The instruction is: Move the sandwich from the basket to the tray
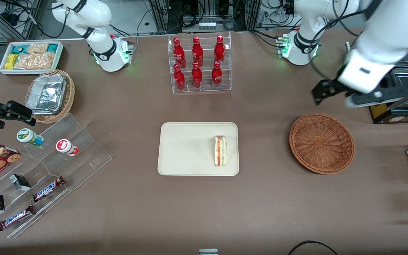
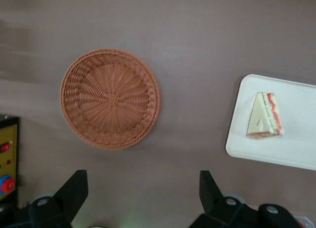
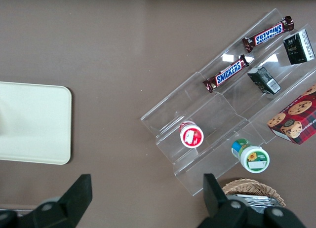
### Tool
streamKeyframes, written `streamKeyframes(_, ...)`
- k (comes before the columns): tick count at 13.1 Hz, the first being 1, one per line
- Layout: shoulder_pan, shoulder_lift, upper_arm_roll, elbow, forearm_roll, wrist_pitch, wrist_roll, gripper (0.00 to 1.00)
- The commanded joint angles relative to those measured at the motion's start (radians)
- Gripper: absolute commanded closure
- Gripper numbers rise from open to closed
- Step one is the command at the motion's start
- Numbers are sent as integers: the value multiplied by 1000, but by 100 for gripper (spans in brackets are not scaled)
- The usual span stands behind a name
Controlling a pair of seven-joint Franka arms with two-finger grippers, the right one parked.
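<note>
Brown tabletop (image 1: 260,212) runs wide and matte, cables and frames crowding the room along its edge farthest from the front camera. On the tray (image 1: 186,148) lies the sandwich (image 1: 220,151), at the end nearest the basket (image 1: 321,143), which sits bare. Above the table, the gripper (image 2: 143,198) hangs with fingers spread wide, holding nothing.

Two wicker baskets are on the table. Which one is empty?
The reddish-brown basket, lying beside the tray that now holds the sandwich. The lighter basket holds foil containers. The open gripper hovers above the table, farther from the front camera than the empty one.
</note>
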Motion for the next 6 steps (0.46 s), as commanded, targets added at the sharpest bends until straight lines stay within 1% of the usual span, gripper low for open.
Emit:
streamKeyframes(1, 113, -54, -13, -62, -50, -22, 108, 0)
streamKeyframes(3, 134, -51, 3, -57, -34, -19, 203, 0)
streamKeyframes(5, 133, -44, 35, -56, -33, -19, 231, 0)
streamKeyframes(6, 133, -44, 35, -57, -34, -20, 231, 0)
